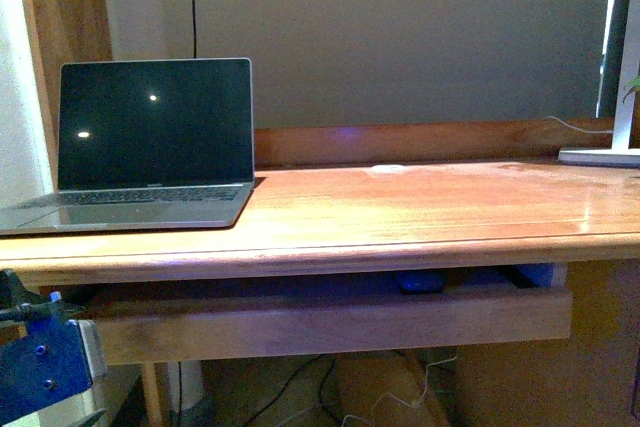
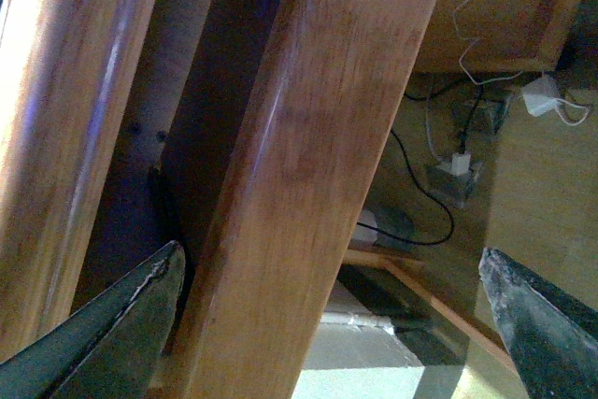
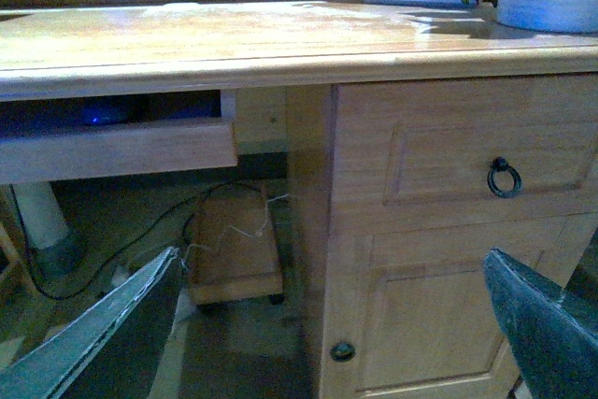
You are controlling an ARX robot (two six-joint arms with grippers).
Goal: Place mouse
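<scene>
The mouse (image 1: 420, 282), small, dark blue and domed, lies in the pull-out tray (image 1: 330, 322) under the desktop, right of the middle. In the right wrist view a dark shape with a blue glint (image 3: 98, 114) shows in the same tray. My left gripper (image 2: 332, 324) is open, with the tray's wooden front board (image 2: 308, 175) running between its fingers close up. In the front view only the left arm's blue wrist (image 1: 45, 362) shows, at the bottom left. Low in front of the desk cabinet, far right of the mouse, my right gripper (image 3: 332, 324) is open and holds nothing.
An open laptop (image 1: 150, 142) sits on the desktop's left side. A flat white disc (image 1: 388, 168) lies at the back, a white lamp base (image 1: 600, 155) at the far right. The cabinet has a ring-handled drawer (image 3: 505, 178). Cables and a wooden box (image 3: 234, 249) lie underneath.
</scene>
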